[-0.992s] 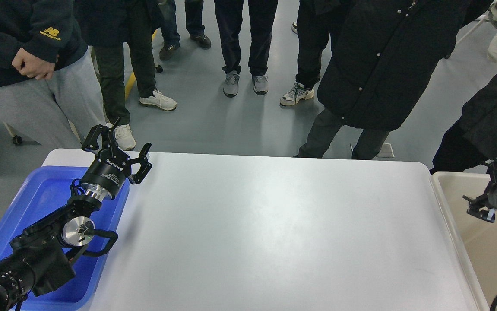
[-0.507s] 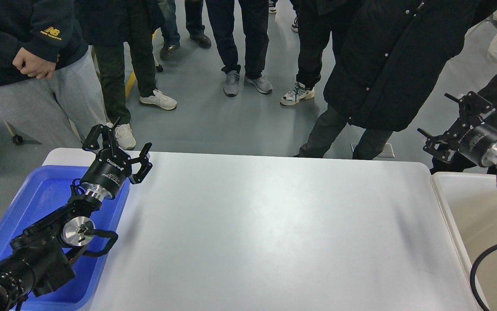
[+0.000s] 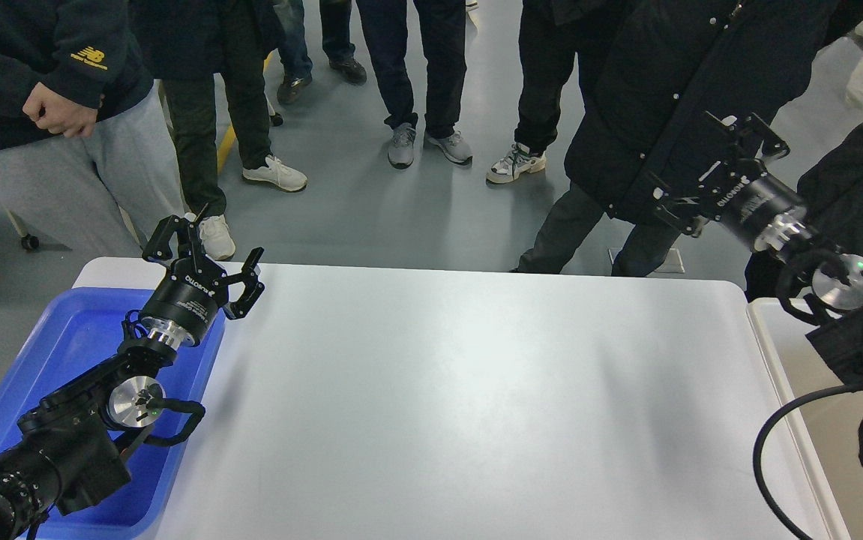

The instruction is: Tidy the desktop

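The desktop [image 3: 461, 390] is a large white tabletop with rounded corners and nothing lies on it but a blue tray at its left end. My left gripper [image 3: 202, 251] is open and empty, held above the table's far left corner, over the edge of the blue tray. My right gripper [image 3: 712, 169] is open and empty, raised high beyond the table's far right corner, in front of a person's dark coat.
A blue plastic tray [image 3: 71, 352] sits at the left under my left arm. A beige bin [image 3: 776, 337] stands at the right edge. Several people [image 3: 663, 97] stand close around the far side of the table.
My right arm has swung up and to the left, from over the beige bin to high beyond the far right corner. The left arm has not moved.
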